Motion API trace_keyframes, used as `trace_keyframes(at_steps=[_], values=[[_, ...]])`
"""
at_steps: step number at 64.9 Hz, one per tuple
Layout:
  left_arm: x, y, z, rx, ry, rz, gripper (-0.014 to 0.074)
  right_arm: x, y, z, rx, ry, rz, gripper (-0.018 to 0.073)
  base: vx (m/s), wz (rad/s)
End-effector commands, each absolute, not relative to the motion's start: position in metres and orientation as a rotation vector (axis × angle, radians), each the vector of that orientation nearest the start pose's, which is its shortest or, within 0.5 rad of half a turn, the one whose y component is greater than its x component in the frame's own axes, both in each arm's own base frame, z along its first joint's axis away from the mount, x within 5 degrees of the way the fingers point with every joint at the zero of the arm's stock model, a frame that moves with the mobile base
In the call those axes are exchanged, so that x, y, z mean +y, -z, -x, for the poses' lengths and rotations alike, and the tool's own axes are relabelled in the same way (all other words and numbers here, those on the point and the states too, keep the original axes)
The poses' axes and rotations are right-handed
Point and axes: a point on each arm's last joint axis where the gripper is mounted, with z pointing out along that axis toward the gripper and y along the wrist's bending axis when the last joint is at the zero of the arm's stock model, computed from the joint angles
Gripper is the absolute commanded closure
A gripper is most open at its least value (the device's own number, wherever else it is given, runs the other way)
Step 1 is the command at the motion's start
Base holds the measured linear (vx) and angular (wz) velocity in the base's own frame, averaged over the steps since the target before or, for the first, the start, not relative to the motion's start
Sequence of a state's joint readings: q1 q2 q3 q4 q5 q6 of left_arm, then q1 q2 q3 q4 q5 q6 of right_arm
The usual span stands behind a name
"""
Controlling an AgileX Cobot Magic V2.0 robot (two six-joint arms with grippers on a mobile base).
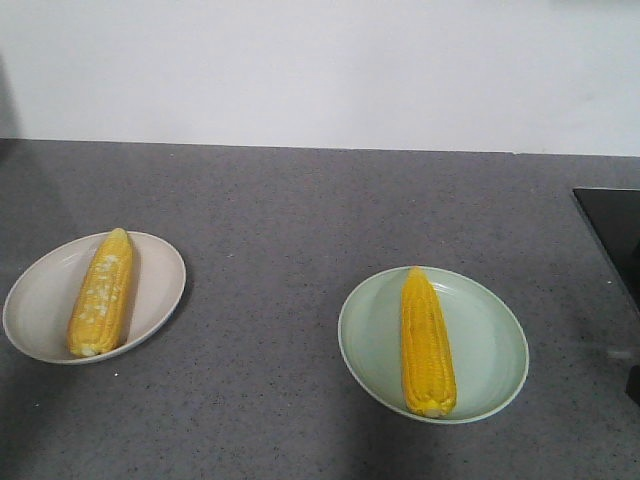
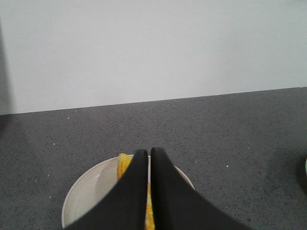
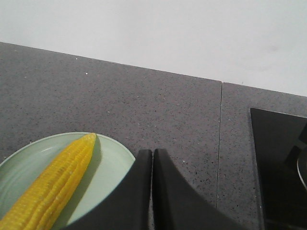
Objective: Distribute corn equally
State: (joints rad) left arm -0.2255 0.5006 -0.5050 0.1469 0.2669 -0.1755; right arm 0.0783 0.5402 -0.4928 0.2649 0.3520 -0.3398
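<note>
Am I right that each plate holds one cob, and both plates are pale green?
Not quite. Each plate does hold one cob, but only the right plate is pale green; the left plate is beige. The front-facing view shows one cob on the beige plate and the other cob on the green one.

I see two corn cobs, one per plate. Left cob (image 1: 101, 293): bright yellow with pale whitish patches, lying flat in the beige plate (image 1: 40, 290), tip pointing away, sitting out ahead of my left claw (image 2: 149, 154), mostly hidden behind it in the wrist view. Right cob (image 1: 427, 341): deeper yellow, flat along the middle of the green plate (image 1: 490, 345), tip away, just left of my right claw (image 3: 152, 154).
</note>
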Motion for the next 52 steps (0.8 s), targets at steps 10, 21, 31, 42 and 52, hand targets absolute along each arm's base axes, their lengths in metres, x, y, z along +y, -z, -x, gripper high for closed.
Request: trace_keyframes(at_steps=[10,21,31,42,52], values=[[-0.022,-0.337,-0.106,1.645,0.174,-0.14,0.0603,0.015,-0.322,-0.114,1.767,-0.062,0.193,0.057,0.0,0.0],[-0.022,-0.337,-0.106,1.645,0.174,-0.14,0.0603,0.015,-0.322,-0.114,1.767,-0.063,0.192,0.057,0.0,0.0],[-0.02,-0.339,-0.099,1.611,0.179,-0.137,0.0603,0.015,-0.322,-0.114,1.767,-0.063,0.192,0.057,0.0,0.0],[-0.018,-0.315,-0.086,1.568,0.186,-0.137,0.0603,0.015,-0.322,-0.114,1.767,-0.064,0.192,0.057,0.0,0.0],[-0.016,-0.283,-0.073,1.531,0.196,-0.141,0.0603,0.015,-0.322,-0.114,1.767,-0.064,0.192,0.057,0.0,0.0]])
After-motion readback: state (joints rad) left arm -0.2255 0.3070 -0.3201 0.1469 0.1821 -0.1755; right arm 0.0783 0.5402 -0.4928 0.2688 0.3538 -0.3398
